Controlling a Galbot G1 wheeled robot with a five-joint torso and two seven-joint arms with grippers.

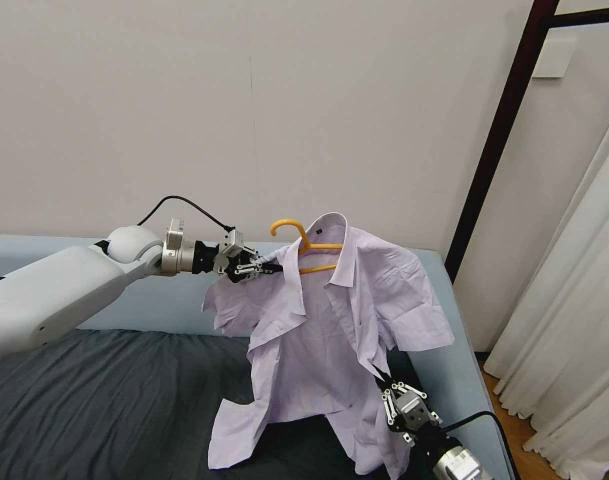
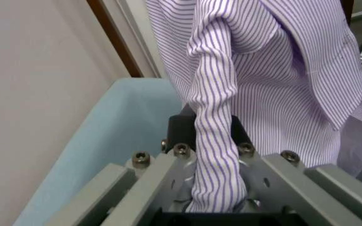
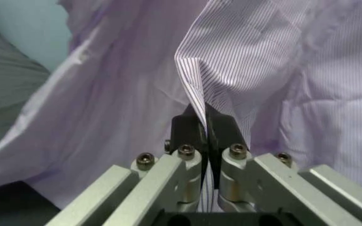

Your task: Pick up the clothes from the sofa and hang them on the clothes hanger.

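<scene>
Dark sofa [image 1: 104,390] fills the bottom of your head view. Closest to you, your right gripper [image 1: 396,392] sits low, pinched tight on a fold of the striped lilac shirt [image 1: 324,350] near its front edge. That shirt hangs in the air above the sofa, draped on a yellow hanger [image 1: 302,237]. Further up, your left gripper [image 1: 249,268] is clamped on bunched fabric by the shoulder, just beside the hanger. Plain pale wall [image 1: 284,100] behind.
</scene>
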